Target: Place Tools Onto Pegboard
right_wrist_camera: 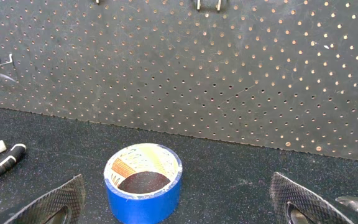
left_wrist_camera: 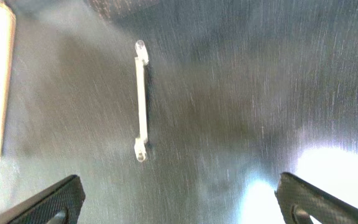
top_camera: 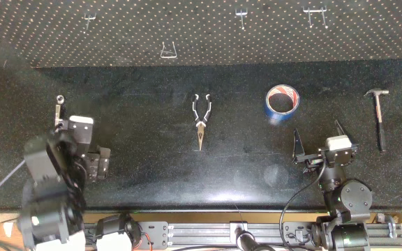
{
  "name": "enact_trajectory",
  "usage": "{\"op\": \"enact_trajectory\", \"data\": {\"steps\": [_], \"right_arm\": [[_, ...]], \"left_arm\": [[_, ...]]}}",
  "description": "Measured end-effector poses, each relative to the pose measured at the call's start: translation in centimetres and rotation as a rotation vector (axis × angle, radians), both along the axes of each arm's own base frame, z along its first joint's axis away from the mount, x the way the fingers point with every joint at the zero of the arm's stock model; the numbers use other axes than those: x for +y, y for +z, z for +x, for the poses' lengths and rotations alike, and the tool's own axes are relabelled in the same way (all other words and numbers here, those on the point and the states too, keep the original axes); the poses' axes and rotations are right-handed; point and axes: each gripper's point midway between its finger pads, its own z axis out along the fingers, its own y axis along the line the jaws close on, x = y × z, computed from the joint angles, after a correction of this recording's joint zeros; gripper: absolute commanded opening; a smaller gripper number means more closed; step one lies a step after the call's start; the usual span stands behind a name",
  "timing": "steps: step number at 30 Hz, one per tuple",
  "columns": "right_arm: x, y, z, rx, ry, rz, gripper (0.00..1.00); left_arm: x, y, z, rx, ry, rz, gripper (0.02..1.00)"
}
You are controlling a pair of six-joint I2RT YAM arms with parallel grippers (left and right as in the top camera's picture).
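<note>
Black, kinda gritty surface (top_camera: 152,164) with four tools all lying flat on it in a loose row in front of the pegboard (top_camera: 187,28). Nothing's hung up yet.

Going left to right in the top view:
- a small silver wrench (left_wrist_camera: 142,102), partly tucked under the left arm (top_camera: 54,167)
- pliers (top_camera: 201,120) with black-and-white handles, handles toward the pegboard and nose toward the arm bases
- a roll of blue tape (right_wrist_camera: 143,183) lying with its hole facing up
- a hammer (top_camera: 378,118) way out at the right end, head toward the pegboard

The pegboard has a few wire hooks (top_camera: 168,50) spread along it.

The left jaws are wide apart and holding nothing. They're above the left end of the surface, and the wrench lies on the surface out ahead of them, not touching either finger.

The right arm (top_camera: 333,157) sits nearer the bases, between the tape and the hammer. The right jaws are also spread apart with nothing in them, facing the pegboard. The tape sits just ahead of them, with the pliers handles off to one side.
</note>
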Motion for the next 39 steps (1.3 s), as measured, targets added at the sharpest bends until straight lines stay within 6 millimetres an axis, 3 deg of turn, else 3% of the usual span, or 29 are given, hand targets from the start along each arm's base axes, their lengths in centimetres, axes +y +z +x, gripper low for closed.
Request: {"op": "enact_trajectory", "data": {"steps": [3, 6, 7, 11, 13, 15, 19, 26, 30, 35, 36, 37, 39], "right_arm": [[0.0, 0.0, 0.0, -0.001, 0.000, 0.000, 0.967], [0.0, 0.0, 0.0, -0.001, 0.000, 0.000, 0.967], [0.0, 0.0, 0.0, -0.001, 0.000, 0.000, 0.967], [-0.1, 0.0, 0.0, -0.001, -0.003, 0.000, 0.967], [-0.1, 0.0, 0.0, 0.000, -0.003, 0.000, 0.967], [-0.1, 0.0, 0.0, 0.000, -0.003, 0.000, 0.967], [-0.1, 0.0, 0.0, -0.001, -0.003, 0.000, 0.967], [-0.1, 0.0, 0.0, -0.001, -0.003, 0.000, 0.967], [-0.1, 0.0, 0.0, -0.001, -0.003, 0.000, 0.967], [-0.1, 0.0, 0.0, -0.001, -0.003, 0.000, 0.967], [-0.1, 0.0, 0.0, -0.001, -0.003, 0.000, 0.967], [-0.1, 0.0, 0.0, -0.001, -0.003, 0.000, 0.967], [-0.1, 0.0, 0.0, -0.001, -0.003, 0.000, 0.967]], "left_arm": [[-0.2, -2.3, -1.2, 0.258, 0.018, -0.123, 0.998], [1.8, -2.8, 0.0, 0.330, 0.124, -0.297, 0.996], [5.4, -2.8, 0.8, 0.291, 0.241, -0.345, 0.996], [14.3, -5.3, 0.4, 0.220, 0.449, -0.409, 0.996], [15.9, -7.7, 0.4, 0.273, 0.417, -0.423, 0.996], [17.2, -9.5, 2.0, 0.286, 0.373, -0.409, 0.993], [18.2, -13.5, 4.2, 0.360, 0.326, -0.448, 0.996], [18.2, -15.4, 10.4, 0.429, 0.204, -0.419, 0.996], [16.5, -17.3, 11.4, 0.484, 0.158, -0.430, 0.996], [16.4, -18.4, 11.5, 0.510, 0.156, -0.425, 0.996], [16.4, -18.4, 11.5, 0.511, 0.156, -0.426, 0.873], [16.4, -18.4, 11.5, 0.512, 0.156, -0.426, 0.687], [16.4, -18.6, 11.4, 0.515, 0.164, -0.429, 0.459]]}}
